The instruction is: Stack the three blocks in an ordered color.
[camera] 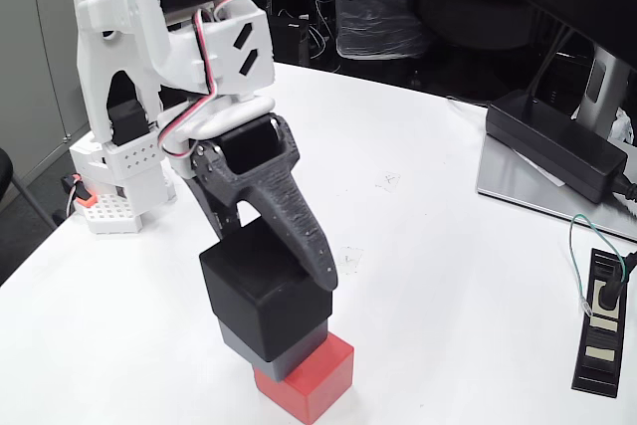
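Note:
The three blocks stand in one stack near the table's front edge in the fixed view. The red block (317, 381) is at the bottom, the grey block (282, 349) sits on it, and the black block (257, 298) is on top. The grey and black blocks are shifted left and slightly turned relative to the red one. My gripper (274, 261) reaches down from above with a finger on each side of the black block. The dark front finger (299, 231) lies against its right side. The other finger is mostly hidden behind it.
The arm's white base (119, 97) stands at the table's left, with a small white perforated block (114, 208) with an orange part beside it. A long black power brick (557, 146) lies on a monitor foot (528, 191) at the right. A small black strip with a cable (600, 323) is at the right edge.

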You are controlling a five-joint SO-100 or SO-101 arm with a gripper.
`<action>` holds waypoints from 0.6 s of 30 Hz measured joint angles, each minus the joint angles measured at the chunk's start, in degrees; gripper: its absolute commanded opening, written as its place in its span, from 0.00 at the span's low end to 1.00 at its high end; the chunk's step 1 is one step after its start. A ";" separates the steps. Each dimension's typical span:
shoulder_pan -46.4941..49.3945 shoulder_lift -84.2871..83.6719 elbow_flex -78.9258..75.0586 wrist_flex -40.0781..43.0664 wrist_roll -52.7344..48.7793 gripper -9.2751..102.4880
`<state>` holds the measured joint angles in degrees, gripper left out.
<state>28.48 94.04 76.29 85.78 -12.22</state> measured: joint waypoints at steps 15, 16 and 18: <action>-6.94 6.06 0.00 0.18 -2.11 0.46; -6.86 7.47 0.00 0.18 -2.11 0.46; -6.42 10.46 0.00 0.18 -2.37 0.46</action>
<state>22.06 104.50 76.29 85.96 -14.59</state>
